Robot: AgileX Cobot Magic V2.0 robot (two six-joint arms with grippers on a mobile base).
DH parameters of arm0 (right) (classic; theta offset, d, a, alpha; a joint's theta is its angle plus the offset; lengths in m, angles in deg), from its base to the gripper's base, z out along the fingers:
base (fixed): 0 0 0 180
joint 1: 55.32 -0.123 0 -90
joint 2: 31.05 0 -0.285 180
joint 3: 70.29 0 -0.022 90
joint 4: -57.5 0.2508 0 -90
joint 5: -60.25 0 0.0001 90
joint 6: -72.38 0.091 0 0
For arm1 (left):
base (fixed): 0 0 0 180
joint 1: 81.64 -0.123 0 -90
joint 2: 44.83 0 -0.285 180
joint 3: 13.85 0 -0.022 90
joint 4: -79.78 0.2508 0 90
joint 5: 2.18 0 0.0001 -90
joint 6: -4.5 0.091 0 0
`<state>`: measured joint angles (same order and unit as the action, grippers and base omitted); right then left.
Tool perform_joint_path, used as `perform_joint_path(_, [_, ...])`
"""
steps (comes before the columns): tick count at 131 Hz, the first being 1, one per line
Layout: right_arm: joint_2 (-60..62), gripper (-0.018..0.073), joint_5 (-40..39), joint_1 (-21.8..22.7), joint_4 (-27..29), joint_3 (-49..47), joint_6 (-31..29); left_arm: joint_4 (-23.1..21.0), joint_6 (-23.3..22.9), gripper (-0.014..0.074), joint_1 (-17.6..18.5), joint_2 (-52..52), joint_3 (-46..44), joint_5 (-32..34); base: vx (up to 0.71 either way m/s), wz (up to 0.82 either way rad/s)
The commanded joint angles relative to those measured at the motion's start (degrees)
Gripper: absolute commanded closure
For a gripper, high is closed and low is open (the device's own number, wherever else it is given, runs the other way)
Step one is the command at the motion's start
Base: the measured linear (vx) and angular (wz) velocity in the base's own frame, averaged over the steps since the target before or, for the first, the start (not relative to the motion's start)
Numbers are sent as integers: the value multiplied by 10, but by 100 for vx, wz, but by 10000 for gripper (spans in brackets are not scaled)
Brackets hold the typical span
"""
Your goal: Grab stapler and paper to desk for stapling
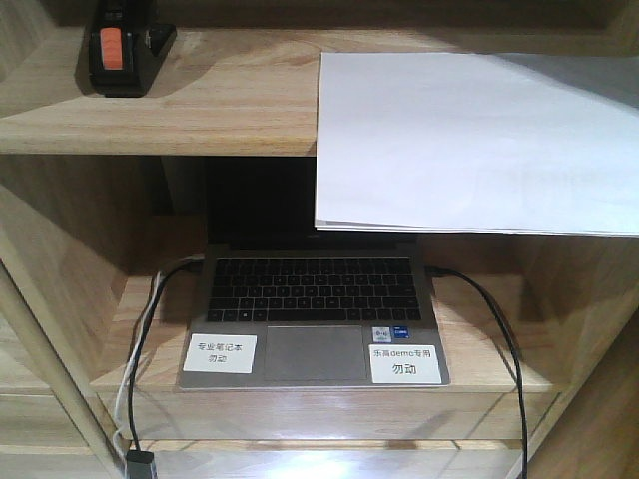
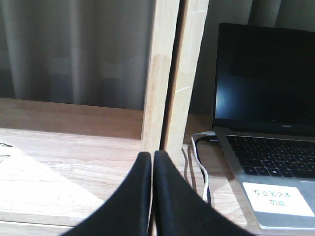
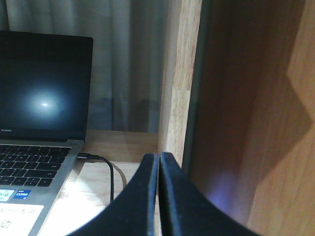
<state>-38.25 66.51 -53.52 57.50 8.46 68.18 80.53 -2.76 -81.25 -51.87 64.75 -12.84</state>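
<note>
Left fingers pressed together, touching nothing; right fingers likewise, both out in front of the shelf. Upper shelf: stapler at left, paper at right, overhanging edge, well apart.

Upper shelf, light wood: stapler at left rear; paper at right, front edge overhanging the shelf lip. Lower shelf: open laptop centred, cables on either side.
</note>
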Motion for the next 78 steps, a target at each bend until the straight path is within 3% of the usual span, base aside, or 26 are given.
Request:
perform_joint_path(1, [5, 566, -40, 3, -7, 3, -5, -4, -1, 603, 0, 9, 6, 42, 0, 0])
perform_joint_path(78, [5, 566, -40, 3, -7, 3, -5, -4, -1, 603, 0, 9, 6, 42, 0, 0])
